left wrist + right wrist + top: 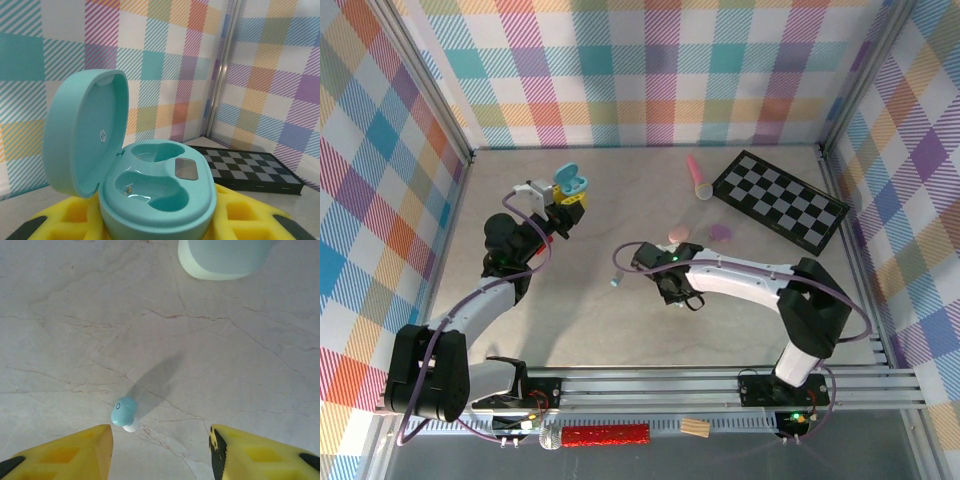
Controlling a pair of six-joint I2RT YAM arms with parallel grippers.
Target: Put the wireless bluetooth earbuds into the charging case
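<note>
Holding the charging case [160, 200] aloft, the left gripper [570, 196] is clamped on its base, yellow pads [75, 212] snug either side. The lid [85, 135] is swung back and up and both wells [150, 192] are bare. Judgement: the case is presented mouth-up as a steady target so the other arm can drop a bud straight in.

The right gripper [161, 445] hangs low over the table [240, 365], fingers [75, 452] parted about halfway with nothing between them. A blue earbud [124, 412] lies on the surface just ahead of one finger, dome up, pale stem underneath, casting a long shadow. It is off-centre from the gap, so the jaws likely need to shift sideways before closing. From above, the bud lies loose near mid-table, well apart from the raised case.

A pale rounded object [225, 257] sits at the far edge of the right wrist view; identity unclear.

Surface: pale stone-look top with thin brown veins, matt, flat. A small bud may skid on it if nudged.

Room: pastel plaid walls [650, 70] on three sides, metal corner post [222, 70]. On the far side lie a chessboard [780, 200], a pink toy microphone [698, 178], a pink oval case [677, 235] and a purple one [720, 232], closed as far as I can tell. An aluminium rail [720, 385] runs along the near edge.
</note>
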